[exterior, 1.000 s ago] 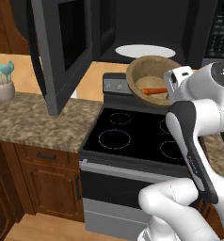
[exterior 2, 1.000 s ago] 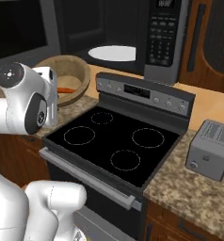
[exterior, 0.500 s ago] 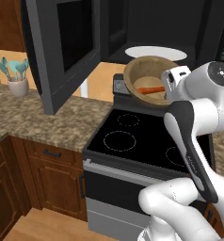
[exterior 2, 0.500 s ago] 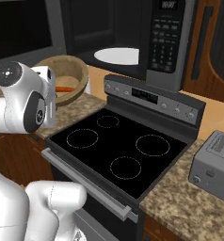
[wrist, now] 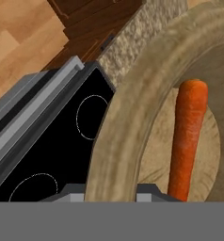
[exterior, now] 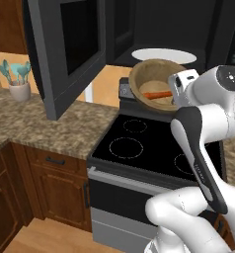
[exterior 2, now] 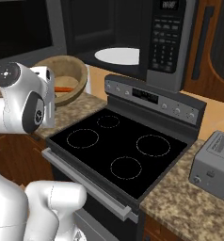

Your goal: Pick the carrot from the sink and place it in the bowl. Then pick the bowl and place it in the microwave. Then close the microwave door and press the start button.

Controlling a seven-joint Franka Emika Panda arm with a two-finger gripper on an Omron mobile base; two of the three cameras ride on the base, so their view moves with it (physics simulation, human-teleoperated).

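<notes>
One wooden bowl [exterior: 156,84] hangs tilted in the air over the back of the stove [exterior: 154,148] in the left base view, just below the open microwave [exterior: 164,29], whose white turntable plate [exterior: 164,55] sits right above the bowl's rim. The carrot [exterior: 157,94] lies inside the bowl, and the robot's wrist presses in at the bowl's right edge, so the gripper's own tips are hidden there. The microwave door [exterior: 70,49] stands swung out to the left, above the granite counter [exterior: 45,128], where a cup of utensils [exterior: 18,81] stands at the far left. From the right base view, the bowl [exterior 2: 64,75] shows behind the white wrist at the left, tipped toward the camera with the carrot [exterior 2: 63,89] as an orange sliver in it; the microwave [exterior 2: 132,33] is open behind, its turntable plate [exterior 2: 117,55] just to the bowl's right, the microwave's control panel [exterior 2: 166,42] further right. A toaster [exterior 2: 215,164] sits on the counter at the far right, beyond the stove [exterior 2: 118,146]. In the hand view, the gripper [wrist: 110,192] pinches the bowl's rim [wrist: 118,136] between its fingers, one inside and one outside the wall. The carrot [wrist: 188,136] rests on the bowl's floor close beside the inner finger, and the stove [wrist: 48,150] lies beneath.
</notes>
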